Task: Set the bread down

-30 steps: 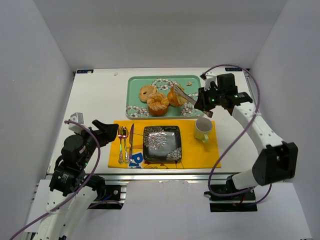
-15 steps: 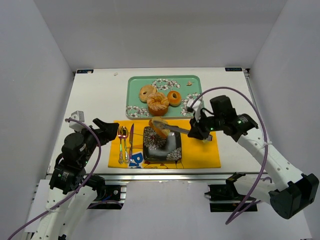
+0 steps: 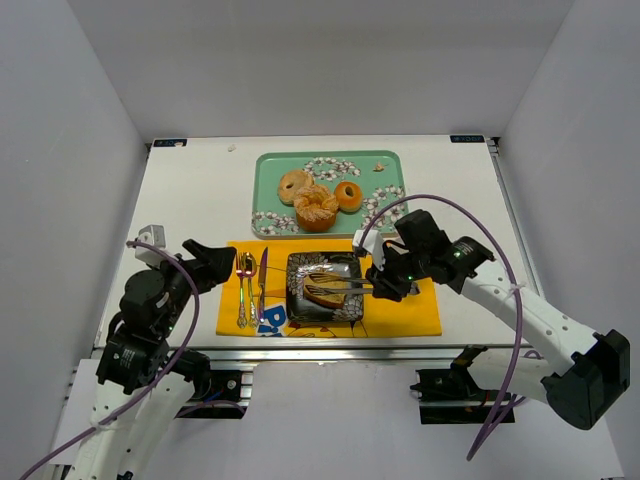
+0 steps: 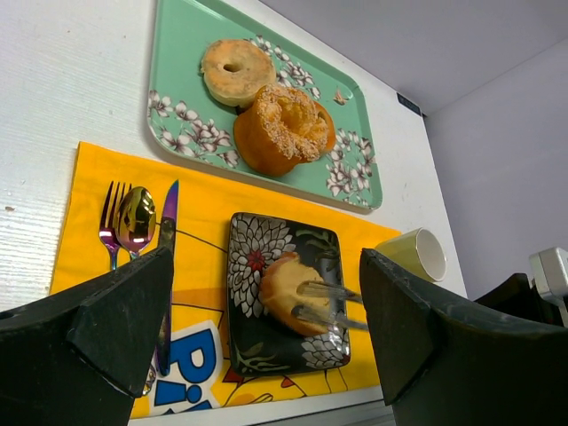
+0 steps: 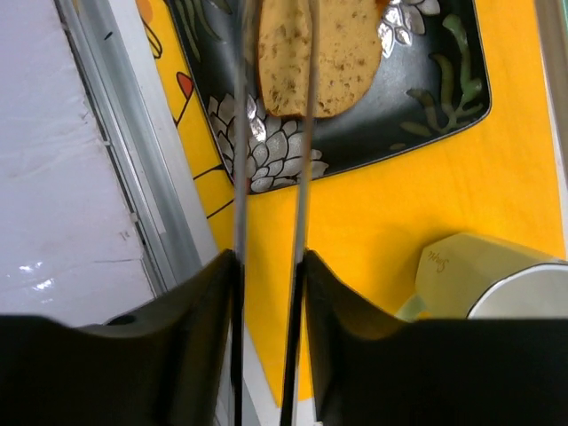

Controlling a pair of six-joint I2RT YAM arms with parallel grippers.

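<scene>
**Top view.** The bread [image 3: 322, 293] lies on the dark flowered plate [image 3: 300, 312] at the centre of the yellow placemat [image 3: 412, 308]. Judging from this, the transfer is essentially done. What appears to be left is to let go of the bread and lift the tongs [image 3: 348, 284] clear. Three other pastries sit on the green tray [image 3: 268, 176] in the upper middle of the frame. The right pincer [image 3: 380, 287] sits just right of the plate, closed around the handle end of the tongs. The tong tips reach left over the bread. The left pincer [image 3: 218, 262] hangs at the left edge of the placemat, near the cutlery [image 3: 248, 288], and touches nothing.

**Left wrist view.** The left pincer's fingers [image 4: 115, 328] stand wide apart at the lower corners of the frame, with nothing between them. The bread rests on the plate at lower centre, with the tong tips on its right side. A mug [image 4: 417, 255] stands to the right of the plate.

**Right wrist view.** The right pincer's fingers press against the two tong arms, which run side by side up the frame with a narrow gap. The bread lies flat on the plate at the top, and one tong arm crosses it. Whether the tips are pinching it or only touching it cannot be told.
</scene>
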